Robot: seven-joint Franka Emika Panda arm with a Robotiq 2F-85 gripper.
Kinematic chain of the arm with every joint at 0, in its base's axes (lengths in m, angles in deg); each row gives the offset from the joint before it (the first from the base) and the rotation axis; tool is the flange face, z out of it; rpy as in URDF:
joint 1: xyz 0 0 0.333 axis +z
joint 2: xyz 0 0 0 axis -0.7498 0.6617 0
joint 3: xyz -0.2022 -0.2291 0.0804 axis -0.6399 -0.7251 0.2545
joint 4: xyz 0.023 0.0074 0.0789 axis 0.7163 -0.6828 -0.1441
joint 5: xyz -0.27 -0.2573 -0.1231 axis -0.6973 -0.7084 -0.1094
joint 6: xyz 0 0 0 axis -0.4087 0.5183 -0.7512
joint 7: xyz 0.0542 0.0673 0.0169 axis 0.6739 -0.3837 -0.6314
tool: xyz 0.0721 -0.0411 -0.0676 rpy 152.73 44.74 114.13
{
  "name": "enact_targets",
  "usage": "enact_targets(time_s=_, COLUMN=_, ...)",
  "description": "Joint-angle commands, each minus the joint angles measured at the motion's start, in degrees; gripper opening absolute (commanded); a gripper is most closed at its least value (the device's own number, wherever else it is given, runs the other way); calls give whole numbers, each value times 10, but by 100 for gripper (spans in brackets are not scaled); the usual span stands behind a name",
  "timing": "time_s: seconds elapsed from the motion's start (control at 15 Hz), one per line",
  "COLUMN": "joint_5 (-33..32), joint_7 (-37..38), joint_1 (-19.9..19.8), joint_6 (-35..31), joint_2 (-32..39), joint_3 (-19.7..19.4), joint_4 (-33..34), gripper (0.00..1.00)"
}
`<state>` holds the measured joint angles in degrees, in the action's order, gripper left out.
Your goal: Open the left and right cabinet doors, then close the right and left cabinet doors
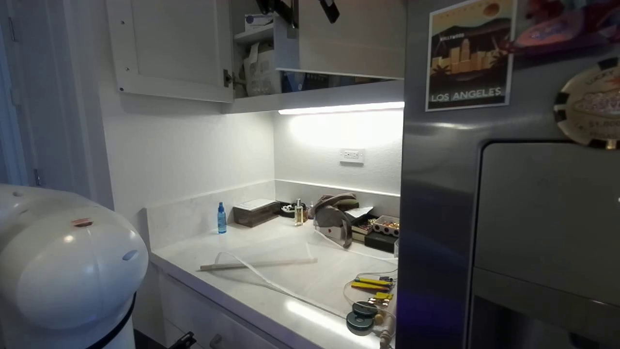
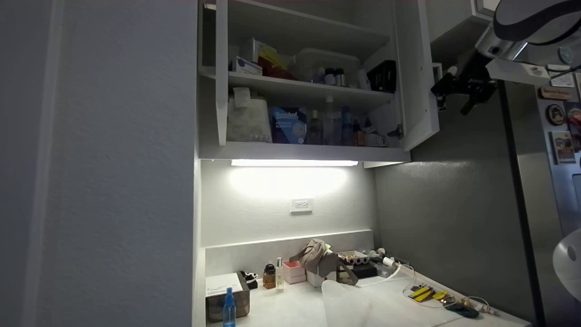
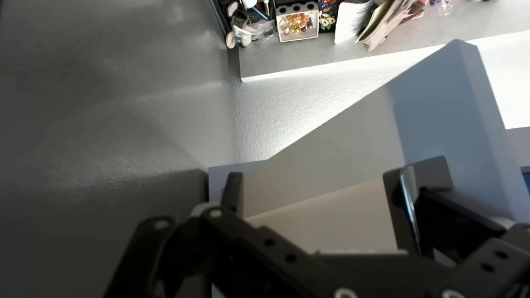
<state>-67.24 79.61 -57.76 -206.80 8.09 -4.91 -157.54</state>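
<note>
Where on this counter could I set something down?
Clearest: the counter between the smoky box and the pale sheet, in front of the slim glass bottle. A smaller patch lies between the blue spray bottle and the front edge. It's crowded at the back, around the brown cloth and dotted tray, and beside the fridge, with yellow tools and green discs.

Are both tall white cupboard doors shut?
No, in an exterior view the left cabinet door and the right cabinet door both stand open, with shelves showing between them.
</note>
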Motion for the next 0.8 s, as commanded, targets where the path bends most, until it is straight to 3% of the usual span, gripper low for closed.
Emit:
enact_targets(time_s=0.0, joint_5=-5, joint_7=-16, joint_1=-26, joint_6=53, joint_2=5, joint_3=-2, joint_4=-26, gripper=100)
enact_targets(time_s=0.53, joint_5=1, joint_7=-15, joint_1=-20, joint_6=78, joint_2=-1, joint_3=4, joint_4=-15, gripper=100)
enact_targets(time_s=0.6, joint_5=1, joint_7=-15, joint_1=-19, joint_6=81, joint_2=0, joint_3=4, joint_4=-13, gripper=96)
enact_targets(time_s=0.67, joint_5=2, joint_7=-15, joint_1=-18, joint_6=84, joint_2=0, joint_3=4, joint_4=-11, gripper=81)
enact_targets(time_s=0.73, joint_5=3, joint_7=-15, joint_1=-17, joint_6=88, joint_2=0, joint_3=5, joint_4=-9, gripper=81)
